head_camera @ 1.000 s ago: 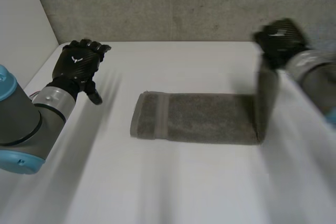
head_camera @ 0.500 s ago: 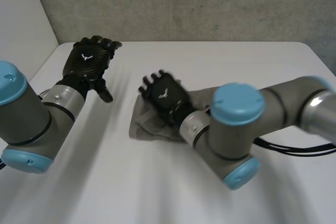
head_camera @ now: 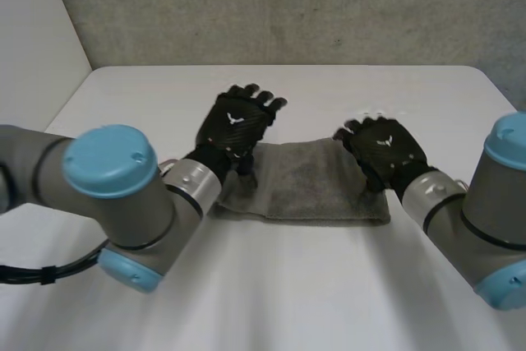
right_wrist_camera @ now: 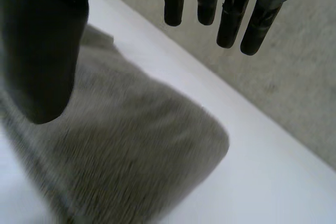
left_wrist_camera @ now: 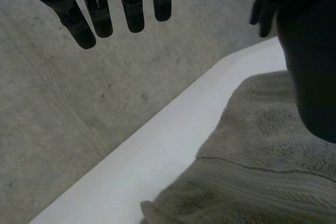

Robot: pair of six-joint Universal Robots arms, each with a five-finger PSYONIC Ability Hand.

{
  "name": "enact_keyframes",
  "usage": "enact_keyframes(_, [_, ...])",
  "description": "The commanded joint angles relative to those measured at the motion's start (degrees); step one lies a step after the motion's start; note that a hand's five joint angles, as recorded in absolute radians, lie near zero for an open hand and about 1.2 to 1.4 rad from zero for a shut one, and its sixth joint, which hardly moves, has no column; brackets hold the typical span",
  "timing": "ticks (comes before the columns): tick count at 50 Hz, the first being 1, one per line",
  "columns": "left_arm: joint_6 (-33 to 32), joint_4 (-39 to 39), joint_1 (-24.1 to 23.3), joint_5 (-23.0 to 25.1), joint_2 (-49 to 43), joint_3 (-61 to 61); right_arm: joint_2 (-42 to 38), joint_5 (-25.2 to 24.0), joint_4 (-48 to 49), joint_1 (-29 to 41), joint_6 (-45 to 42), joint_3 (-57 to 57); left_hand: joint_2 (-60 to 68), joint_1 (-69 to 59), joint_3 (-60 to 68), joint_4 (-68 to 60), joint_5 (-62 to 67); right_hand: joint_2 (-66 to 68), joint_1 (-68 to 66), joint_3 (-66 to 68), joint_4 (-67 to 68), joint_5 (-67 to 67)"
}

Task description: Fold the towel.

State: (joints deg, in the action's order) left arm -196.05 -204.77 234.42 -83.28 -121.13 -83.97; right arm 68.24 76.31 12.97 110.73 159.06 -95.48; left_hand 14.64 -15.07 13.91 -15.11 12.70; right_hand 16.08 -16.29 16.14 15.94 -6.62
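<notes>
A grey towel (folded into a long strip) lies flat on the white table, near its middle.

Head camera looks down; all views share towel.

Towel ends partly hidden behind left hand and right hand
</notes>
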Motion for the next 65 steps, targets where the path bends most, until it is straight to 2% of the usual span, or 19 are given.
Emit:
enact_keyframes(1, [0.1, 0.1, -0.5, -3.5, -3.7, 2.1, -4.7, -0.6, 0.4, -2.5, -0.6, -1.4, -2.9, 3.3, -2.2, 3.4, -11.0, 6.6, -6.4, 6.5, 6.7, -6.1])
enact_keyframes(5, [0.2, 0.1, -0.5, -3.7, -3.8, 1.6, -8.5, -0.1, 0.4, -2.7, -2.5, -0.1, -2.9, 3.3, -2.2, 3.4, -11.0, 15.5, -15.3, 15.5, 15.7, -15.0])
enact_keyframes(7, [0.3, 0.2, -0.5, -3.8, -3.3, 1.0, -10.7, 0.8, 0.4, -2.9, -4.4, 1.3, -3.1, 3.5, -2.3, 3.5, -11.1, 33.4, -33.2, 33.4, 33.6, -32.9])
enact_keyframes(10, [0.4, 0.3, -0.1, -3.8, -2.7, 0.0, -11.1, 0.8, 0.4, -3.9, -5.3, 1.7, -3.1, 3.5, -2.3, 3.5, -11.1, 49.6, -49.4, 49.6, 49.8, -49.1])
enact_keyframes(13, [0.4, 0.3, 0.0, -3.8, -2.3, -0.5, -11.1, 0.9, 0.4, -4.1, -5.6, 2.0, -3.1, 3.5, -2.3, 3.5, -11.1, 52.7, -52.5, 52.6, 52.8, -52.2])
enact_keyframes(15, [0.5, 0.3, 0.1, -3.8, -0.9, -1.2, -11.5, 1.4, 0.1, -4.2, -6.7, 2.4, -3.1, 3.5, -2.3, 3.5, -11.1, 63.9, -63.7, 63.8, 64.0, -63.3])
enact_keyframes(24, [0.5, 0.4, 1.2, -3.8, 1.9, -3.5, -7.6, 4.2, -0.6, -4.5, -10.4, 1.7, -3.2, 3.7, -2.5, 3.7, -11.3, 63.9, -63.7, 63.9, 64.1, -63.4])
enact_keyframes(29, [0.6, 0.4, 4.2, -3.6, 6.3, -6.0, -0.8, 5.3, -1.6, -4.1, -23.0, 1.2, -3.4, 3.9, -2.7, 3.9, -11.5, 63.9, -63.7, 63.9, 64.1, -63.4])
enact_keyframes(34, [0.7, 0.4, 6.5, -3.5, 8.9, -6.6, 0.3, 6.9, -1.1, -3.0, -32.0, 3.6, -3.6, 4.0, -2.9, 4.1, -11.6, 63.9, -63.7, 63.9, 64.1, -63.4])
enact_keyframes(38, [0.8, 0.2, 7.5, -3.6, 10.2, -6.5, -0.1, 7.5, -0.8, 2.0, -34.2, 7.1, -3.8, 4.2, -3.0, 4.2, -11.8, 63.9, -63.7, 63.9, 64.1, -63.4])
enact_keyframes(42, [2.8, 0.0, 9.2, -3.8, 11.9, -6.3, -4.9, 5.9, 2.7, 13.8, -34.8, 13.2, -3.9, 4.4, -3.2, 4.4, -12.0, 63.9, -63.7, 63.9, 64.1, -63.4])
enact_keyframes(43, [2.8, 0.0, 9.2, -3.8, 11.9, -6.3, -5.0, 5.9, 2.8, 13.8, -34.8, 13.2, -3.9, 4.4, -3.2, 4.4, -12.0, 63.9, -63.7, 63.9, 64.1, -63.4])
enact_keyframes(45, [5.8, -0.1, 10.2, -3.8, 12.9, -6.6, -11.0, 1.8, 4.5, 19.4, -35.4, 15.5, -3.8, 4.2, -3.0, 4.2, -11.8, 63.9, -63.7, 63.9, 64.1, -63.4])
enact_keyframes(50, [9.7, 0.1, 11.1, -3.9, 13.5, -6.8, -17.5, -4.9, 2.7, 22.5, -36.8, 16.5, -3.6, 4.0, -2.9, 4.1, -11.6, 63.9, -63.7, 63.9, 64.1, -63.4])
enact_keyframes(55, [10.9, 0.4, 11.1, -3.8, 13.4, -7.3, -20.2, -4.0, -1.3, 22.3, -36.5, 18.0, -3.6, 4.0, -2.9, 4.1, -11.6, 63.9, -63.7, 63.9, 64.1, -63.4])
enact_keyframes(56, [10.8, 0.3, 11.1, -3.7, 13.4, -7.6, -20.2, -3.0, -1.9, 22.2, -35.7, 17.8, -3.4, 3.9, -2.7, 3.9, -11.5, 45.2, -44.9, 45.1, 45.3, -44.6])
enact_keyframes(57, [10.8, 0.3, 11.1, -3.7, 13.4, -7.6, -20.2, -3.0, -1.9, 22.2, -35.7, 17.8, -3.4, 3.9, -2.7, 3.9, -11.5, 45.0, -44.8, 44.9, 45.1, -44.4])
enact_keyframes(58, [10.7, 0.3, 11.0, -3.6, 13.4, -7.8, -19.6, -2.0, -2.0, 22.0, -34.7, 17.3, -3.6, 4.0, -2.8, 4.0, -11.6, 24.8, -24.6, 24.8, 25.0, -24.3])
enact_keyframes(65, [10.7, -0.1, 10.3, -3.6, 12.8, -7.1, -9.6, 0.5, -1.7, 20.4, -22.7, 13.3, -3.6, 4.0, -2.9, 4.1, -11.6, 4.9, -4.7, 4.9, 5.1, -4.4])
